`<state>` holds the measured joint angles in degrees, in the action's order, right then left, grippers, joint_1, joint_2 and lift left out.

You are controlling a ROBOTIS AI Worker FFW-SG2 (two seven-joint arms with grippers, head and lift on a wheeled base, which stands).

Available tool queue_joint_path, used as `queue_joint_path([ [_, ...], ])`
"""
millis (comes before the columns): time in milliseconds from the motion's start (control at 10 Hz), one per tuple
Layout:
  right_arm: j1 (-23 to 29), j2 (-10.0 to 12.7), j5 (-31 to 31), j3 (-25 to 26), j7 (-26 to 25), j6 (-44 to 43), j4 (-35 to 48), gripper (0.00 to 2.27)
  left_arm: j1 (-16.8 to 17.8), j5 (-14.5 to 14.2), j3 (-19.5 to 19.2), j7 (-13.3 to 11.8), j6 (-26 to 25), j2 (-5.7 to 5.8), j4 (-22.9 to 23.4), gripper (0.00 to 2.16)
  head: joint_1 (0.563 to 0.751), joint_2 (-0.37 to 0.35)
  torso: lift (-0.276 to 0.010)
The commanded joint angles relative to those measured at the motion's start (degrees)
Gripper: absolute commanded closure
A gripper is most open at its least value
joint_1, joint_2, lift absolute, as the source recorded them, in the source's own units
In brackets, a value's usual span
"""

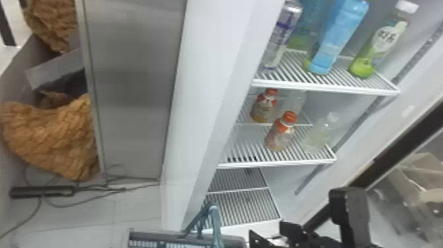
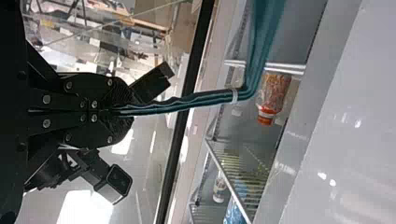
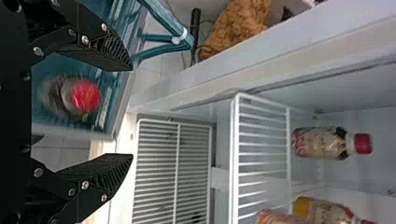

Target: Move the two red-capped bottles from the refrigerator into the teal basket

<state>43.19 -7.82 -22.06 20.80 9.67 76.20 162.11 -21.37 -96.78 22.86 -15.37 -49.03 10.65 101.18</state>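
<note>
Blue bottle (image 1: 339, 38), crumpled brown fabric (image 1: 49, 140), dark cables (image 1: 99, 189)

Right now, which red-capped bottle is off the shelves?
The bottle in the teal basket, its cap facing the right wrist camera, beyond the right gripper's open fingers. The other red-capped bottles stand upright on a fridge shelf.

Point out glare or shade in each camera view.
Left wrist view: hard glare from the ceiling lights, small glints on the white panel; head view: soft sheen on the steel panel, lower rack shaded; right wrist view: no strong glare on the bottles.
</note>
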Motion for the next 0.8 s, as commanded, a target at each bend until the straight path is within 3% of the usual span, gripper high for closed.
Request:
queue_joint_path([
  [0,0.0,0.1,1.2,0.0,0.0,-1.3,-0.3,0.4,0.0,0.0,0.1,0.0,0.0,-0.01,0.0,1.15,0.695,-0.35,-0.224],
  [200,-0.2,0.1,3.4,-0.8,0.6,-15.5,-5.2,0.4,-0.1,0.0,0.2,0.0,0.0,0.08,0.0,1.15,0.695,-0.35,-0.224],
  [500,-3.1,0.3,4.5,-2.5,4.5,-46.4,-21.4,0.4,-0.1,-0.2,0.3,0.0,0.0,0.16,-0.1,1.15,0.695,-0.35,-0.224],
  [700,-7.3,0.3,6.1,-3.2,5.2,-56.2,-29.3,0.41,0.0,-0.2,0.7,0.0,0.0,0.25,-0.1,1.15,0.695,-0.35,-0.224],
])
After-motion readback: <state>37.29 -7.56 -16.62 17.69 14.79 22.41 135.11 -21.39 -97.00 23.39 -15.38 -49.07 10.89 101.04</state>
